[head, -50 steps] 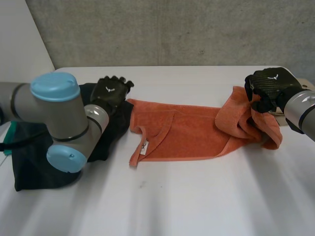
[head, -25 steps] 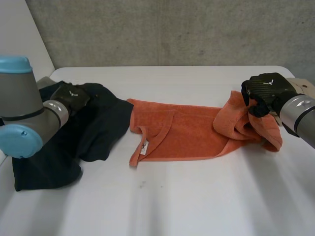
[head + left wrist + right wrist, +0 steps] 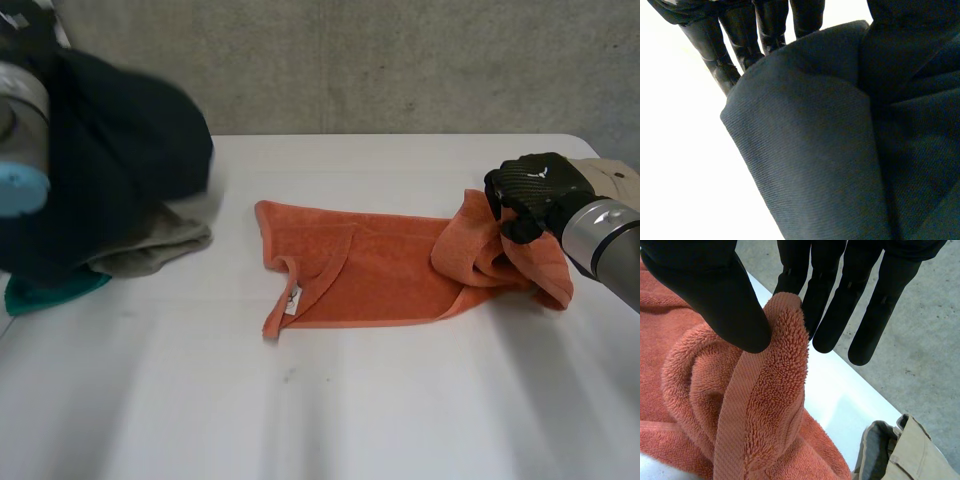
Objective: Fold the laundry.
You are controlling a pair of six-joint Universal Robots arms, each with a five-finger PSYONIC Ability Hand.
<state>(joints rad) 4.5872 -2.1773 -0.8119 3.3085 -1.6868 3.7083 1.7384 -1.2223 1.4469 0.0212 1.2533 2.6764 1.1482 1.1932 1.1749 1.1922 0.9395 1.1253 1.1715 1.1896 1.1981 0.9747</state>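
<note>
Dark garment (image 3: 120,150) has left the table (image 3: 350,400), gripped by left hand (image 3: 770,25).

The white worktop (image 3: 380,400) bears an orange terry towel (image 3: 380,265) across its middle, right end bunched. At the left lie a crumpled grey-beige cloth (image 3: 160,245) and a teal cloth (image 3: 45,290); a tan garment (image 3: 615,180) sits far right.

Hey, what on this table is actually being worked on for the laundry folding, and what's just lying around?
Being worked on: orange towel, its end pinched by the right hand; dark garment, raised over the table's left side.
Lying about, likely waiting laundry: grey-beige cloth; teal cloth; tan garment behind the right hand.
</note>
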